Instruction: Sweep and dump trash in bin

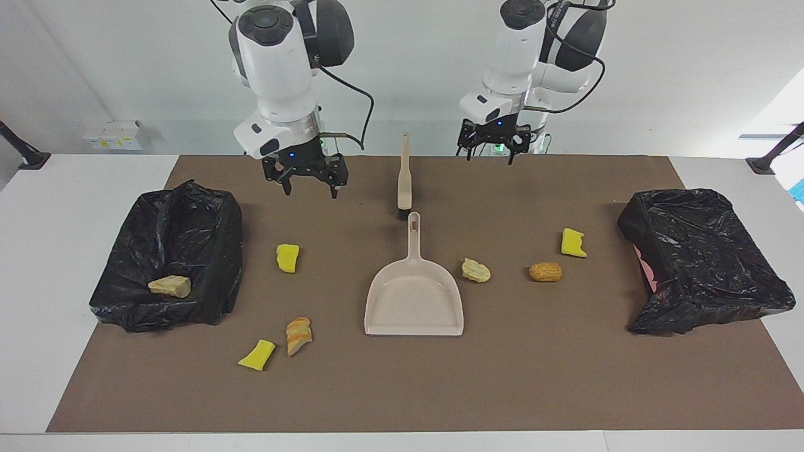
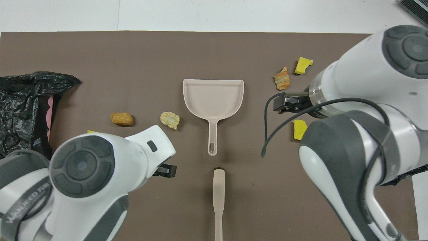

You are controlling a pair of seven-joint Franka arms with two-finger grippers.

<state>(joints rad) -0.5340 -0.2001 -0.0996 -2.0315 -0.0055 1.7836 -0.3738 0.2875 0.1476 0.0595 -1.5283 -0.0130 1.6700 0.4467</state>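
A beige dustpan point(image 1: 414, 301) point(image 2: 213, 100) lies mid-mat, its handle pointing at the robots. A beige brush point(image 1: 404, 179) point(image 2: 218, 201) lies just nearer to them. Trash is scattered on the mat: yellow chunks point(image 1: 287, 258) point(image 1: 256, 355) point(image 1: 573, 243) and bread lumps point(image 1: 299, 335) point(image 1: 476, 270) point(image 1: 545, 272). One more lump point(image 1: 169, 286) sits in the black-lined bin point(image 1: 207, 251) at the right arm's end. My right gripper point(image 1: 311, 188) hangs open and empty over bare mat between that bin and the brush. My left gripper point(image 1: 489, 157) hangs open and empty over bare mat to the side of the brush.
A second black-lined bin point(image 1: 703, 251) point(image 2: 26, 107) stands at the left arm's end of the brown mat point(image 1: 565, 376). In the overhead view the two arms cover much of the mat nearest the robots and most of the bin at the right arm's end.
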